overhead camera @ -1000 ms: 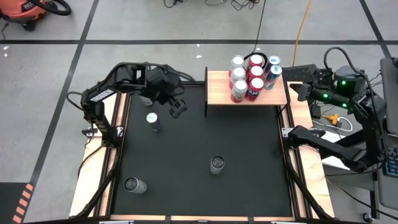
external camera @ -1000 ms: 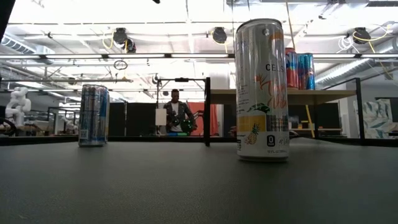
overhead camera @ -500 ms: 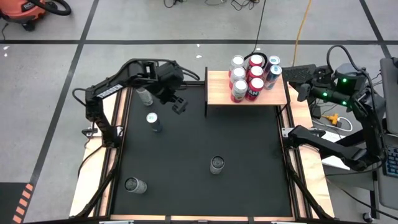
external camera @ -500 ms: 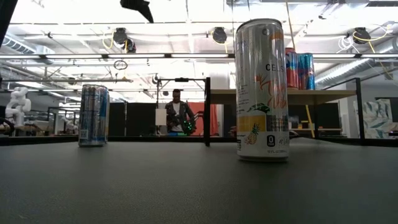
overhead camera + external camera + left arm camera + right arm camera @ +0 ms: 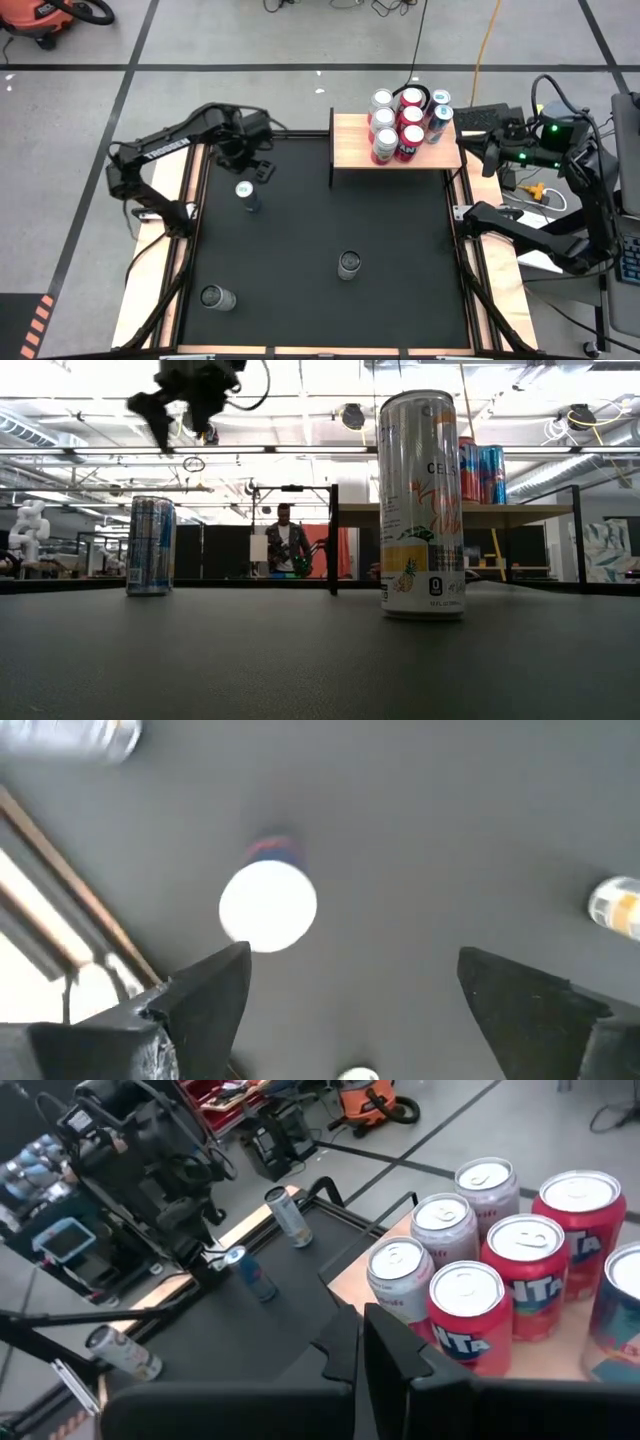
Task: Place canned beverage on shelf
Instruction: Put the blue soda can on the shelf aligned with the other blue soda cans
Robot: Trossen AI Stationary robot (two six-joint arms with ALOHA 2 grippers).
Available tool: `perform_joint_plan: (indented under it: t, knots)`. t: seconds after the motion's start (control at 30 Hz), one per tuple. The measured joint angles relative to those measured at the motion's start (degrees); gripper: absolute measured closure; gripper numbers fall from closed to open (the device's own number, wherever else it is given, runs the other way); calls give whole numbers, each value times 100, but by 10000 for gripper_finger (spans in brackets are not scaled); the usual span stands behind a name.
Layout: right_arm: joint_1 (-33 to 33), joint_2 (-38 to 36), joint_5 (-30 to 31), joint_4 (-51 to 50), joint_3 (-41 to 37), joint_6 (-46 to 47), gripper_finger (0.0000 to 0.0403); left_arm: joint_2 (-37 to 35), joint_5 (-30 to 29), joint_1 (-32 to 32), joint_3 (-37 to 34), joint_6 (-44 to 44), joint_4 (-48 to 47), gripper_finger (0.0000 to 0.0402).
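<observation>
The table (image 5: 320,270) has a black top with light wooden strips along its edges, and it stands on a grey floor marked with dark lines. From the high view, the shelf (image 5: 350,150) is at the far edge of the table, toward the right side. Eight cans (image 5: 402,122) stand close together on the shelf: three silver, three red and two blue. Four more cans stand on the black top, well apart: a blue one (image 5: 245,195) near the left arm, one near the far left corner, one in the middle (image 5: 349,264), and one near the front left corner (image 5: 216,297). The left gripper (image 5: 255,160) hangs over the far left part of the table, just beside the blue can, with its fingers spread and empty. The right gripper (image 5: 478,140) waits beside the shelf's right end.

In the low view, a tall pale can (image 5: 421,505) stands in front, and a person (image 5: 284,542) is far behind in the room.

The left wrist view shows a white can top (image 5: 268,906), probably the blue can, between the spread fingers.

In the right wrist view, the fingers (image 5: 375,1345) are pressed together near the cans.
</observation>
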Motion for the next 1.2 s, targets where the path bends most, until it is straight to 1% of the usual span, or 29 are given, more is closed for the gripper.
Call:
perform_joint_plan:
  t: [0.13, 0.2, 0.27, 0.33, 0.4, 0.5, 0.53, 0.7, 0.87, 1.0, 1.2]
  knots:
    - [0, 0, 4, 2, 0, -208, 403, -386, -71, -119, -527, -791, 3, 48]
    - [0, 4, 9, 2, 0, -291, 403, -488, -346, -194, -695, -1189, 5, 48]
    - [0, 30, 8, 4, 0, -323, 403, -555, -605, -246, -866, -1366, 11, 46]
    - [0, 66, 7, 4, 0, -325, 403, -566, -729, -260, -1055, -1272, 83, 40]
    - [0, 101, 8, 6, 0, -288, 403, -557, -721, -266, -1297, -1109, 434, 27]
    - [0, 125, -26, 15, 0, 161, 403, -555, -706, -250, -1650, -842, 1048, 7]
    - [-1, 126, -131, 23, 0, 355, 403, -555, -699, -230, -1756, -806, 1142, 5]
    - [-2, 127, -744, 48, 0, 1096, 403, -552, -685, -189, -2015, -806, 1156, 10]
    - [-2, 96, -751, 89, 0, 1428, 403, -552, -731, -161, -2333, -585, 1190, 10]
    - [-2, 69, -747, 187, 0, 1588, 403, -550, -666, -152, -2626, -475, 1567, 10]
    - [-1, -3, -710, 278, 0, 1634, 403, -550, -722, -150, -2647, -352, 1823, 10]
